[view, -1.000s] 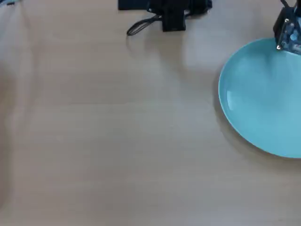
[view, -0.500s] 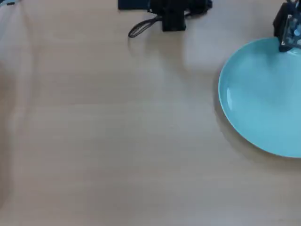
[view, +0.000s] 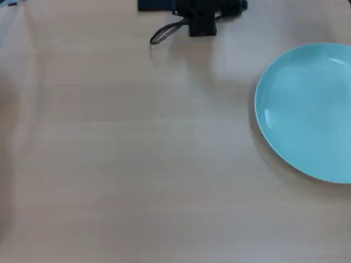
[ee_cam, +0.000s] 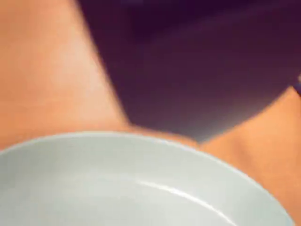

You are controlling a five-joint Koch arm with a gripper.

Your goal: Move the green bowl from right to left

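Observation:
The green bowl (view: 310, 109) is a wide, shallow, glossy aqua dish. It rests on the light wooden table (view: 137, 153) at the right of the overhead view, cut off by the right edge. The black base of the arm sits at the top edge, well to the left of the bowl and apart from it. The gripper's jaws cannot be made out there. In the wrist view the bowl (ee_cam: 141, 188) fills the bottom, close and blurred, with its rim arching across. Nothing is seen in the gripper.
A thin dark cable loop (view: 164, 34) lies on the table beside the arm. In the wrist view a large blurred dark shape (ee_cam: 197, 70) covers the upper middle, above the bowl. Bare tabletop spreads to the left of the bowl.

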